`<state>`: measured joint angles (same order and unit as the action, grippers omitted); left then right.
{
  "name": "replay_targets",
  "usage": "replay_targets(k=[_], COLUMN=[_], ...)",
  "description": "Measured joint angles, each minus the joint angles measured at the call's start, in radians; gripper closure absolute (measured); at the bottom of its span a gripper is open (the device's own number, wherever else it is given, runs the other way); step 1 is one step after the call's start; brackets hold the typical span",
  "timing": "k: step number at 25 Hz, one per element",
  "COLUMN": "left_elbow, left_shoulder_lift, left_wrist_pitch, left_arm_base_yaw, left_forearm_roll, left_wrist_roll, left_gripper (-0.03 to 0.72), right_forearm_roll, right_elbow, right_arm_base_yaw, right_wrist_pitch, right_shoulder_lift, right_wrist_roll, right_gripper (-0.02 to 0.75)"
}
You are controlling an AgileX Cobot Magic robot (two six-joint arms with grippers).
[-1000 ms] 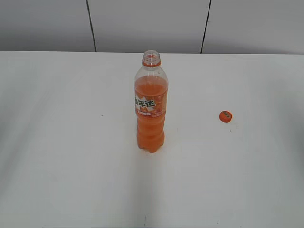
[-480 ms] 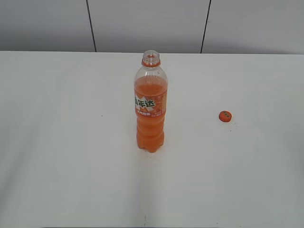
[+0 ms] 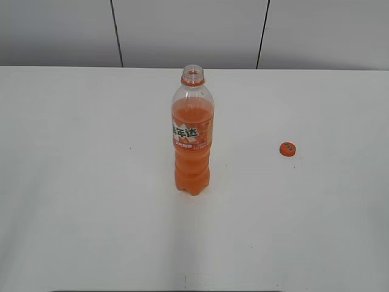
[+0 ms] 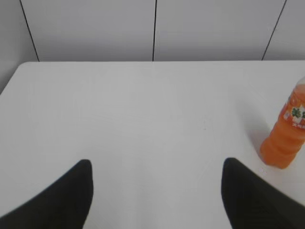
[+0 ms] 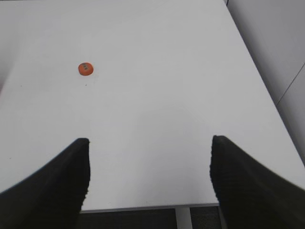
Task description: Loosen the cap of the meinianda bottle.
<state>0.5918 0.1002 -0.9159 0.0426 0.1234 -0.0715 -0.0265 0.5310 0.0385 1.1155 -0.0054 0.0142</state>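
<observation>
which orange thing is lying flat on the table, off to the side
The cap: small, round, lying flat on the table to the right of the bottle, which stands upright with its mouth open.

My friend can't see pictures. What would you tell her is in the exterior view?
An open meinianda bottle of orange soda stands upright in the middle of a white table. Its small orange cap lies on the table off to the right, apart from the bottle. No end effector shows here.
</observation>
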Motion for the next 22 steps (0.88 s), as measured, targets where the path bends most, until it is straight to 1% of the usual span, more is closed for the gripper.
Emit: replay_targets(k=[3,12,17,22], left_elbow=[-0.033,-0.037,-0.039,-0.057], left_shoulder_lift=[-0.031,-0.078,-0.086,-0.088], left_wrist_pitch=[-0.02,-0.032,-0.123,-0.147], left_arm_base_yaw=[0.0,0.0,0.0,0.0], left_forearm_roll=[0.012,0.016,0.019,0.022], left_wrist_roll=[0.0,-0.001,-0.001,-0.001], left_gripper=[0.179,0.181,0.197,0.2], right_forearm_roll=[0.026,0.037,0.039,0.042], right_elbow=[0.0,-0.024,-0.024,-0.024], right_arm_base_yaw=[0.0,0.0,0.0,0.0], right_wrist_pitch=[0.013,-0.006,-0.008,-0.009], right_shoulder_lift=[0.0,0.0,0.0,0.0], right_wrist_roll=[0.0,0.0,0.0,0.0], right_gripper=[0.15,0.15,0.15,0.15])
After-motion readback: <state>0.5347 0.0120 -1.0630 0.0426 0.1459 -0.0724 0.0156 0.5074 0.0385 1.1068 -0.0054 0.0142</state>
